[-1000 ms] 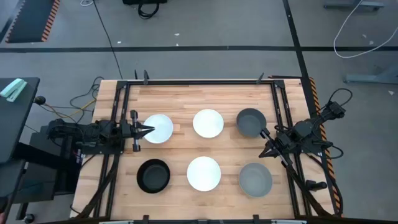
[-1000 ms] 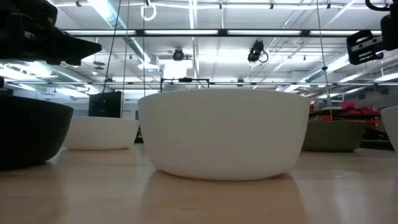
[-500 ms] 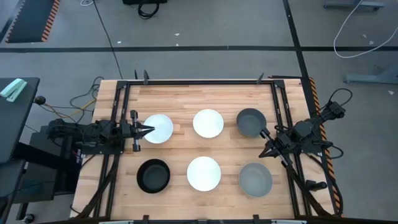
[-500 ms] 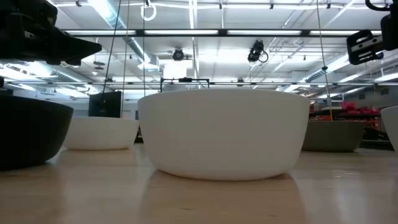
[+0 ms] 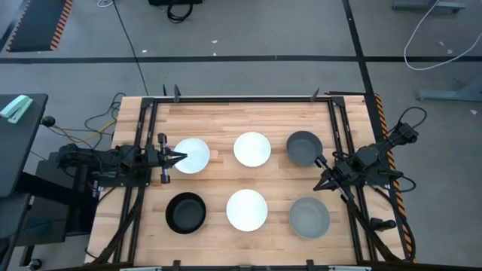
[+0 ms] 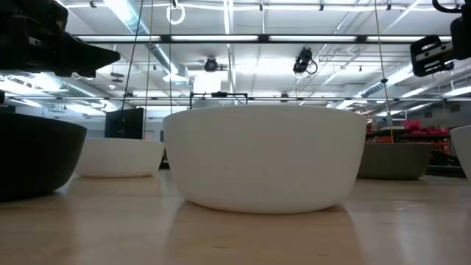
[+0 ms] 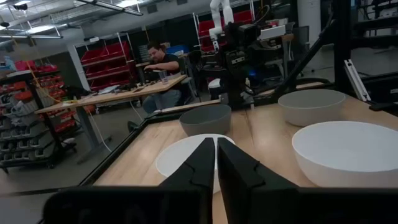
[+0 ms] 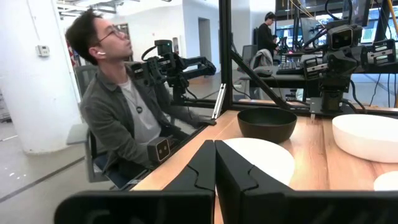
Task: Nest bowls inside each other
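Six bowls sit on their bases on the table in two rows. The far row holds a white bowl [image 5: 194, 156], a white bowl [image 5: 251, 149] and the dark grey bowl [image 5: 304, 147]. The near row holds the black bowl [image 5: 186, 212], a white bowl [image 5: 247, 209] and the light grey bowl [image 5: 309, 217]. My left gripper [image 5: 182, 156] is shut and hovers at the left rim of the far-left white bowl [image 7: 180, 158], pointing right. My right gripper [image 5: 319, 187] is shut and hangs between the dark grey and light grey bowls, pointing toward the near-left. In its wrist view, a white bowl [image 8: 267, 160] and the black bowl [image 8: 267, 124] lie ahead.
A black metal frame [image 5: 241, 98] runs along the table's edges, with cables at both arm bases. In the low view the near-middle white bowl [image 6: 265, 158] fills the centre, and both arms [image 6: 59, 44] [image 6: 438, 51] hang above bowl height. A seated person [image 8: 118, 106] is beyond the table's edge.
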Robot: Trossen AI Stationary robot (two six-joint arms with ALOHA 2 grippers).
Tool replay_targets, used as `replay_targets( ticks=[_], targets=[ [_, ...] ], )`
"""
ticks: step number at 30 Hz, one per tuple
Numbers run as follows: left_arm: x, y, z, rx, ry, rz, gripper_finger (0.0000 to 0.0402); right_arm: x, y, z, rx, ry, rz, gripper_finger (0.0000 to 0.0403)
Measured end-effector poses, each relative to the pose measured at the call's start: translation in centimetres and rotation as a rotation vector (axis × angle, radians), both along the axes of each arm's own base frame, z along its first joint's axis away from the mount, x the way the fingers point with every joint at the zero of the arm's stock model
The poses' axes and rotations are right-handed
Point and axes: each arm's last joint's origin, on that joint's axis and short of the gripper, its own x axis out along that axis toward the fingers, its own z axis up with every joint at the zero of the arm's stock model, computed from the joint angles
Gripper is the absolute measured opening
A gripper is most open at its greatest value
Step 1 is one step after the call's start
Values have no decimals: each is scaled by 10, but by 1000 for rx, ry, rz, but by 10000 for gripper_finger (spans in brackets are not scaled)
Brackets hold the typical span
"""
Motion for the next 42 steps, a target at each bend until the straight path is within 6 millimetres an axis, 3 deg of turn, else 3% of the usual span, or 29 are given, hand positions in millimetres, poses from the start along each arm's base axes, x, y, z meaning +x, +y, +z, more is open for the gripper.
replay_targets(
  ticks=[42],
  targets=[
    [0,0,0,0,0,0,30,0,0,0,0,0,0,8]
  ],
)
